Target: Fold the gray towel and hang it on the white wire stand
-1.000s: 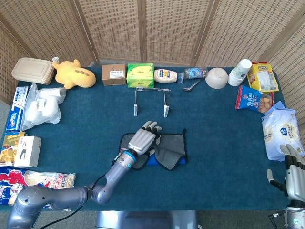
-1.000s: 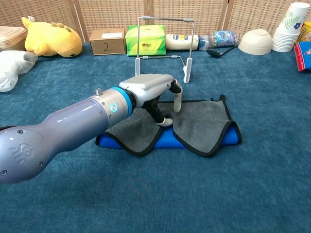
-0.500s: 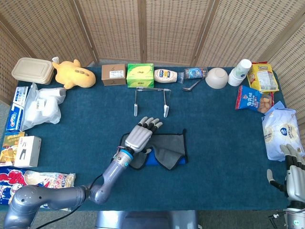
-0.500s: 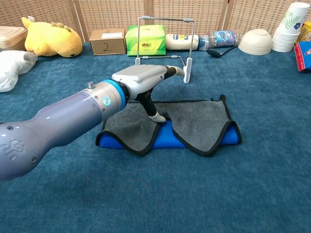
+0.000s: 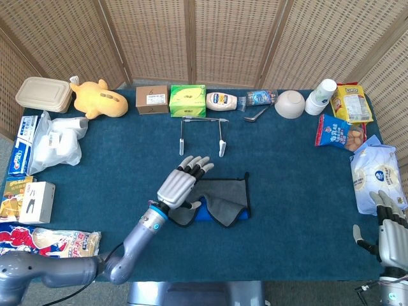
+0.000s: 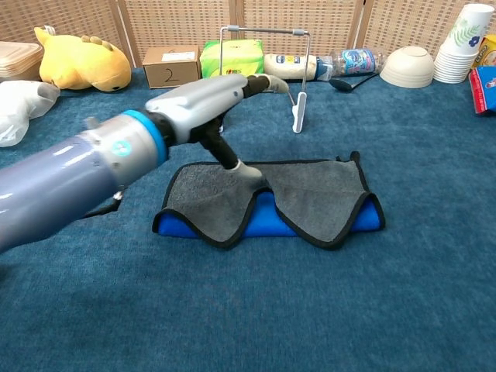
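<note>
The gray towel [image 5: 226,194] with its blue underside lies folded in a low bundle at the table's middle. In the chest view the towel [image 6: 318,194] shows two gray flaps over a blue fold. My left hand [image 5: 183,183] hovers over the towel's left part, fingers stretched out flat toward the white wire stand [image 5: 222,137]. From the chest, the left hand [image 6: 217,97] is raised, its thumb reaching down to the gray cloth, and it grips nothing. The wire stand [image 6: 263,30] stands upright just behind the towel. My right hand [image 5: 390,220] hovers at the table's near right corner, fingers apart.
Along the back edge sit a yellow plush [image 5: 95,99], a cardboard box [image 5: 152,99], a green tissue box [image 5: 187,100], a mayonnaise bottle [image 5: 222,101], a bowl [image 5: 289,104] and stacked cups [image 5: 320,95]. Snack bags [image 5: 338,132] lie right; packages [image 5: 51,140] crowd the left.
My left hand has risen off the towel and drawn back to the left, its fingers straightening. The towel's left flap is now more exposed. The right hand has barely moved.
</note>
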Robot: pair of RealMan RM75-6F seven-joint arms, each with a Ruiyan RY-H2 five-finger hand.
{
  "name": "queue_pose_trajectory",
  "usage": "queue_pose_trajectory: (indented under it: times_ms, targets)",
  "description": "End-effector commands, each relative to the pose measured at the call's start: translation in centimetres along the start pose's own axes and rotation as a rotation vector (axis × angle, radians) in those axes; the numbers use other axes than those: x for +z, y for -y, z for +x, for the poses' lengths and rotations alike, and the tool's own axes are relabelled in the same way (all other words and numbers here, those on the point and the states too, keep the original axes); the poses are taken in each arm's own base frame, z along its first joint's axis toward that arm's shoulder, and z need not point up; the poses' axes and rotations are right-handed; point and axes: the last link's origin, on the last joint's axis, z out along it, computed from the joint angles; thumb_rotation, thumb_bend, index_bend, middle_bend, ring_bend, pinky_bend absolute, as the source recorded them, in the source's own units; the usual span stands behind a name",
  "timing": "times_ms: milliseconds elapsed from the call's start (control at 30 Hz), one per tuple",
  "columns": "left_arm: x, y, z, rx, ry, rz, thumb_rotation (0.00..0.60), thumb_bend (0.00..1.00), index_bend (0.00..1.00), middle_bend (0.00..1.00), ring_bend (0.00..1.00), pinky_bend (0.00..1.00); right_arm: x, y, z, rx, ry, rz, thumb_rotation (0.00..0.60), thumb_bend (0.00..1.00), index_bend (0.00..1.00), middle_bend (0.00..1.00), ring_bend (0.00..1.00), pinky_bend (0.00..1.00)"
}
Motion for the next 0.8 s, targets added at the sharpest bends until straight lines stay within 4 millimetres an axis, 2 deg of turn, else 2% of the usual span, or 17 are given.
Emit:
queue_pose_trajectory:
  times_ms: [33,400,533,800]
  targets:
    - [-3.4,1.1,0.6,-0.050,0.085,-0.047,0.600,0.12,0.18,0.06,0.00,0.00,0.2,0.5,-0.2,-0.001,0.007,0.011,0.600,0.39,0.03,0.00,0.00,0.00]
    - [-7.9,3.5,0.5,0.049,0.111,-0.080,0.600,0.12,0.20,0.06,0.00,0.00,0.6,1.4,-0.9,-0.005,0.024,0.028,0.600,0.39,0.03,0.00,0.00,0.00]
    - [-10.0,4.5,-0.2,0.099,0.121,-0.075,0.600,0.12,0.21,0.06,0.00,0.00,0.8,1.7,-1.4,-0.004,0.038,0.037,0.600,0.39,0.03,0.00,0.00,0.00]
    - [-10.2,4.6,-1.7,0.190,0.084,-0.084,0.600,0.12,0.22,0.06,0.00,0.00,1.0,1.7,-1.4,-0.001,0.039,0.040,0.600,0.39,0.03,0.00,0.00,0.00]
